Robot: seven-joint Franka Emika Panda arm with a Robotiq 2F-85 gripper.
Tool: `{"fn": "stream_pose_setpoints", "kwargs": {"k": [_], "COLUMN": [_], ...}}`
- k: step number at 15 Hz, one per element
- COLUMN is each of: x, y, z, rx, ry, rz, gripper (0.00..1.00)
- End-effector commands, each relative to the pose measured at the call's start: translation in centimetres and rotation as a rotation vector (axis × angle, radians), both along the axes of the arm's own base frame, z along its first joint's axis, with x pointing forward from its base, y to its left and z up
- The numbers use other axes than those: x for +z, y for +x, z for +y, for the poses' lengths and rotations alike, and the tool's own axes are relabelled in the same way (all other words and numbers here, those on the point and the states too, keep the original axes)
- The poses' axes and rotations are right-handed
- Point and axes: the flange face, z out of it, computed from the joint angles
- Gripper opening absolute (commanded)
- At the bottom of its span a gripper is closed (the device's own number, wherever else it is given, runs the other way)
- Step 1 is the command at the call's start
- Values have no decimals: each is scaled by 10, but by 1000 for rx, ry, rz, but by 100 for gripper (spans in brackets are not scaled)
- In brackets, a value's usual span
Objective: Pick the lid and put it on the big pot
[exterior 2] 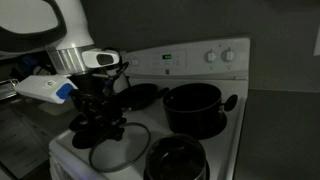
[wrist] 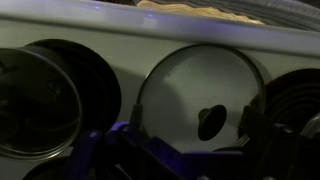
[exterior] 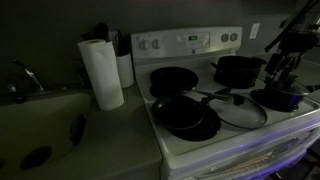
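Arm angled down, hand pointing downward, fingers spread fully open

light: dim | wall: dark | counter — paper towel roll, faucet | stove: white — small green display

The surface is crowded. The lid lies flat at the front edge, open from above. A frying pan sits just beside it toward the front-left corner. The big pot at the back stands open-topped, with the control panel close behind and a small pot hemming the right edge.
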Motion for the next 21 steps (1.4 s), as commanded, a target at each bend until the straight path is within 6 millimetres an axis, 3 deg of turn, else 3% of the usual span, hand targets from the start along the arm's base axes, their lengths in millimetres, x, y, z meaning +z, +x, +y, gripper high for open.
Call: {"fn": "stream_pose_setpoints", "kwargs": {"k": [1, 6, 8, 16, 18, 21], "x": [1, 1, 6, 53, 61, 68], "y": [0, 0, 14, 139, 169, 213], "z": [0, 0, -5, -77, -82, -73], "rx": [0, 0, 21, 294, 387, 520], "ry": [0, 0, -12, -34, -11, 34], "rz": [1, 1, 2, -24, -37, -42], "gripper": [100, 100, 100, 100, 100, 100]}}
